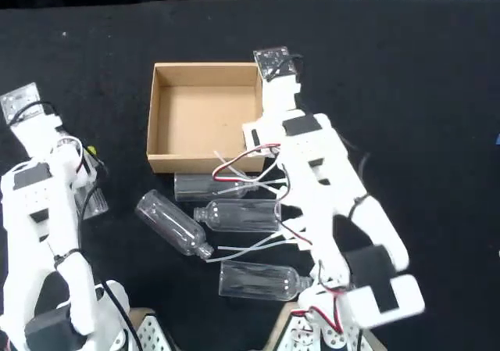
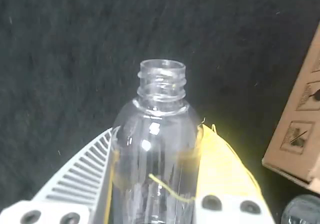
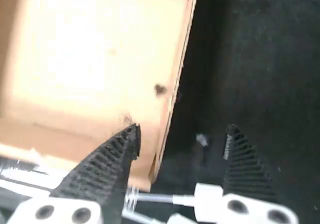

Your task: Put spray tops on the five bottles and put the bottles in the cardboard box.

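while the left tool [image 2: 157, 129] clamps a bottle [image 2: 160, 99], the right tool [image 3: 183, 131] gapes.

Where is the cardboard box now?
High view: the cardboard box sits at centre, just beyond the lying bottles, with the right gripper at its right wall.

Clear glossy plastic bottle [image 2: 160, 139], matt cardboard box [image 1: 187, 164], fuzzy black cloth [image 1: 406, 69].
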